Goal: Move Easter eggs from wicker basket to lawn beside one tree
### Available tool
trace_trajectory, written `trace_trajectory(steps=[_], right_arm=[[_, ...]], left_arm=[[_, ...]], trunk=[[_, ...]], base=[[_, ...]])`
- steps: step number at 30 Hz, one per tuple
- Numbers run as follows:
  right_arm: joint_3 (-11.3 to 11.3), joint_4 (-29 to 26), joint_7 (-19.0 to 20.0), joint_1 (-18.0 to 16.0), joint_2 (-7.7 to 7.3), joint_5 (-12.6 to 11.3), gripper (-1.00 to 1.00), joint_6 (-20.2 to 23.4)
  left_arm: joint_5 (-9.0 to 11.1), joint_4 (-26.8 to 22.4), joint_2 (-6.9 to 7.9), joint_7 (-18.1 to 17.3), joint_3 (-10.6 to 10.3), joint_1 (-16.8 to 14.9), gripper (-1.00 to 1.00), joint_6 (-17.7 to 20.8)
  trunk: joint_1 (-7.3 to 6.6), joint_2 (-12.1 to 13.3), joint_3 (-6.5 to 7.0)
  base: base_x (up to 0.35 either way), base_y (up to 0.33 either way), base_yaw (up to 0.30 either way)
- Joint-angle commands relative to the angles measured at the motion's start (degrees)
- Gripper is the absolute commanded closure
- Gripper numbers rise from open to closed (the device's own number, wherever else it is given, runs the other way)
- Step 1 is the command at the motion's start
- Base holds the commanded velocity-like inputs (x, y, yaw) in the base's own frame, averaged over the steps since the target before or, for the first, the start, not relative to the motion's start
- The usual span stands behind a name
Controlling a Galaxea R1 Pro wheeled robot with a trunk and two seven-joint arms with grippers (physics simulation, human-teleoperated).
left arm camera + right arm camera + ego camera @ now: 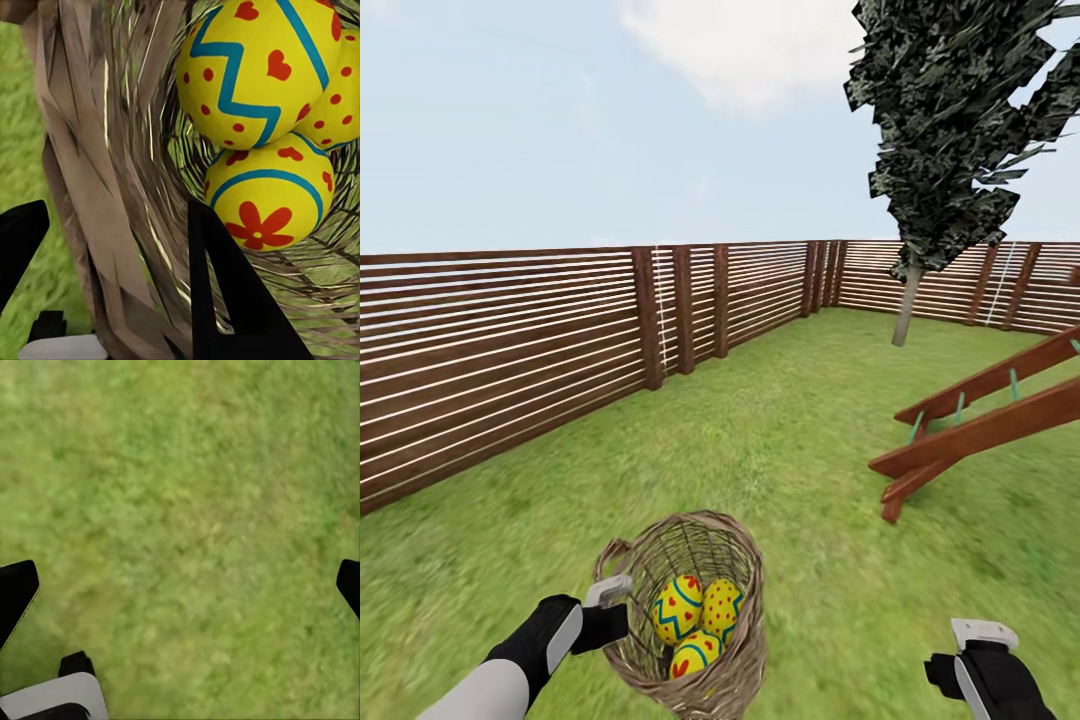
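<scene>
Your left claw (622,600) is parked right at the rim of the wicker basket (745,660), and in the left wrist view its jaws are closed with the basket wall (112,225) sitting between them, one finger (232,300) inside and one outside. So it's gripping the basket. All three Easter eggs (697,615) are inside the basket, bunched together and touching; up close you see the zigzag one (255,67) resting above the flower one (266,199). Your right claw (982,640) hangs over bare lawn (187,510) well off to the basket's right, fingers wide apart. The tree (908,300) stands far back near the fence (510,340) corner, beyond a wooden frame (980,420).
</scene>
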Motion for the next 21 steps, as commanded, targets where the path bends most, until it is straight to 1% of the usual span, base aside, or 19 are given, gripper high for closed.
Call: trace_trajectory(steps=[1,11,19,21], right_arm=[[0.0,-0.1,-0.2,0.0,-0.01,-0.2,-1.0,0.2],[0.1,-0.1,-0.2,0.0,0.2,-0.1,-1.0,0.2],[0.1,0.0,-0.2,0.0,0.27,-0.1,-1.0,0.2],[0.1,0.0,-0.2,0.0,0.27,-0.1,-1.0,0.2]], left_arm=[[0.8,-0.1,-0.01,-0.1,0.4,0.0,1.0,0.4],[0.9,0.0,0.03,-0.1,0.5,0.0,1.0,0.4],[0.9,0.1,0.03,-0.1,0.5,0.0,1.0,0.4],[0.9,0.1,0.03,-0.1,0.4,0.0,1.0,0.4]], trunk=[[0.05,0.0,-0.02],[0.05,0.0,-0.02],[0.05,0.0,-0.02],[0.05,0.0,-0.02]], base=[[0.33,0.0,0.0],[0.33,0.0,0.012],[0.33,0.0,0.277],[0.33,0.0,0.108]])
